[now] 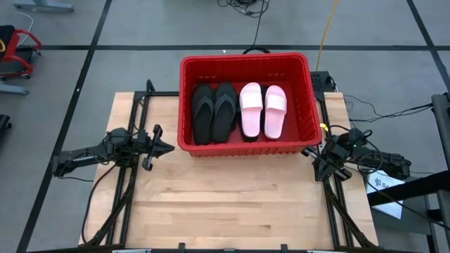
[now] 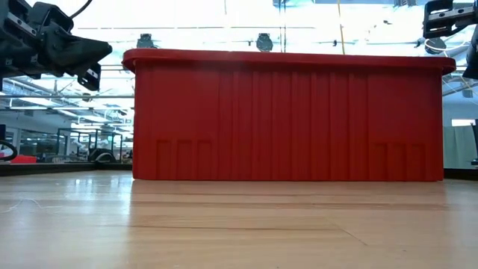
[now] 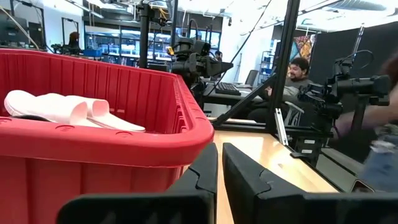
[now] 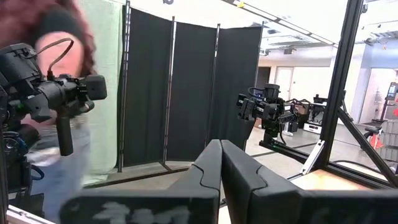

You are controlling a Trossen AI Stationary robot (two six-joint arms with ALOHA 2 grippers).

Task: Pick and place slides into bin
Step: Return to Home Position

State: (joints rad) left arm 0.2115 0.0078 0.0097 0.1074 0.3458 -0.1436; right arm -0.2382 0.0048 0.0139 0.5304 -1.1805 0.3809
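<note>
Almost no text, label or number can be read anywhere.

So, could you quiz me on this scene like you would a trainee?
1. How many slides show inside the red bin from above?
2. True or false: the left pincer and right pincer each hold a slide.
3. Which pair lies nearer the left pincer? A: black slides. B: pink slides.
Key: 1. six; 2. false, both are shut and empty, beside the bin; 3. A.
</note>
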